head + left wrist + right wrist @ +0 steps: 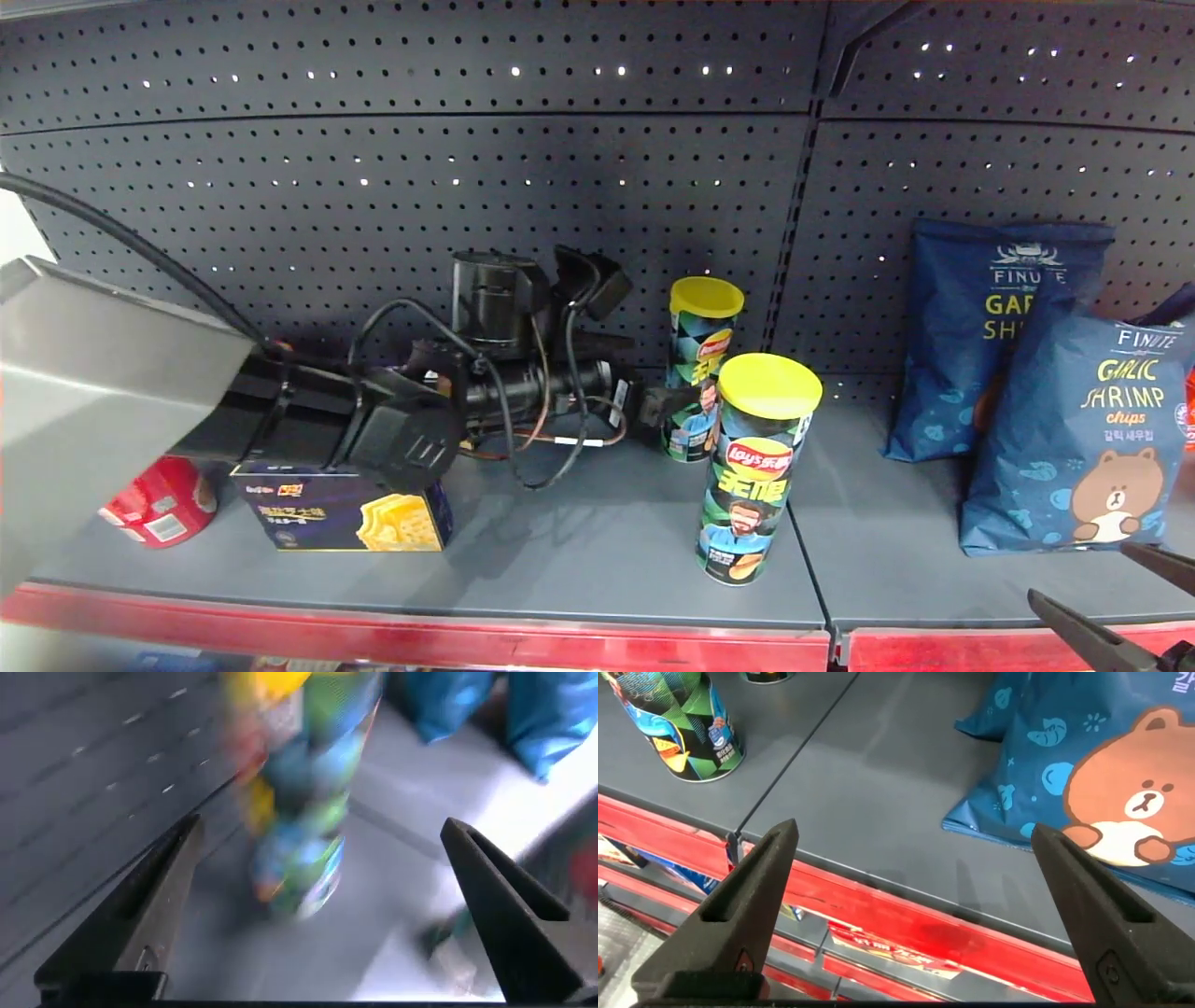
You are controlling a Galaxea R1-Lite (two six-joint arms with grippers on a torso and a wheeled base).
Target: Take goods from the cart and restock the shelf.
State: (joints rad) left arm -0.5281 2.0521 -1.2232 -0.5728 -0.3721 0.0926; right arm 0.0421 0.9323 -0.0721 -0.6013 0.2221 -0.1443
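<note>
Grey shelf (607, 551) carries 2 chip cans (758, 467) (702, 373), blue bags (1092, 439); left claw (322, 826), right claw (913, 829) released.

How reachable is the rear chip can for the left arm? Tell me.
Likely yes: the left gripper is open, the rear chip can sits just ahead between its fingers, and the front can stands clear, nearer the shelf edge.

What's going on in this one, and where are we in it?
The robot's left hand is open at the rear chip can, which stands on the shelf by the back panel. A second can stands upright in front of it. The right hand hovers open and empty over the shelf's front edge, near the blue chip bags.
</note>
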